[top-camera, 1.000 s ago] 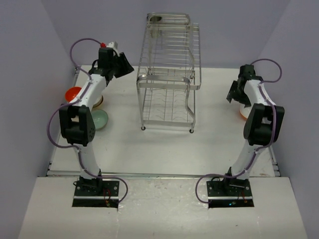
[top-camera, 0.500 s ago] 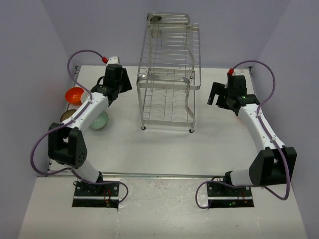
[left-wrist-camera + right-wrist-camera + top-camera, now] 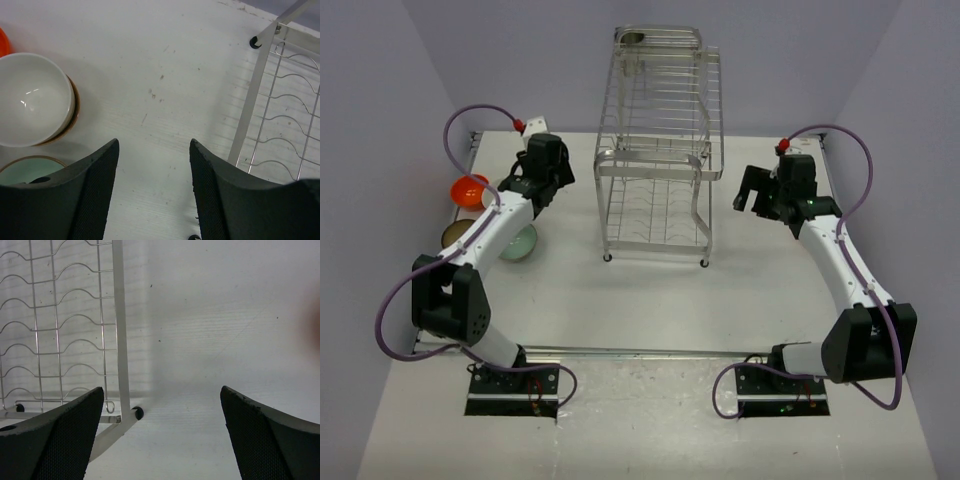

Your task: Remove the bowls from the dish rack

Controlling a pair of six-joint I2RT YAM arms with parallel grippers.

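The dish rack (image 3: 660, 150) stands in the middle of the table (image 3: 620, 290), close to the back edge. It is tall and made of shiny wire, with 2 levels. The bottom level has wavy wires. A small dark shape sits at the top back corner of the rack, too small to tell what it is.

The bowls lie in a group by the left edge of the table, apart from the rack. The orange bowl (image 3: 468, 187) is the one farthest back. The brown bowl (image 3: 453, 235) sits closest to the left edge. The mint green bowl (image 3: 523, 246) is beside it, a little nearer the rack, and partly under the left arm. In the left wrist view, the cream bowl (image 3: 32, 100) sits inside another bowl, and only a brownish rim of that one shows. I cannot tell if that is the brown bowl.

The left gripper (image 3: 153, 145) hangs over the table between the bowls and the left side of the rack. Its 2 fingers are apart and nothing is between them.

The right gripper (image 3: 162, 390) hangs over the table just to the right of the rack, near 1 of its small black feet. Its fingers are spread very wide and it holds nothing. An orange blur shows at the right edge of that view, too fuzzy to name.
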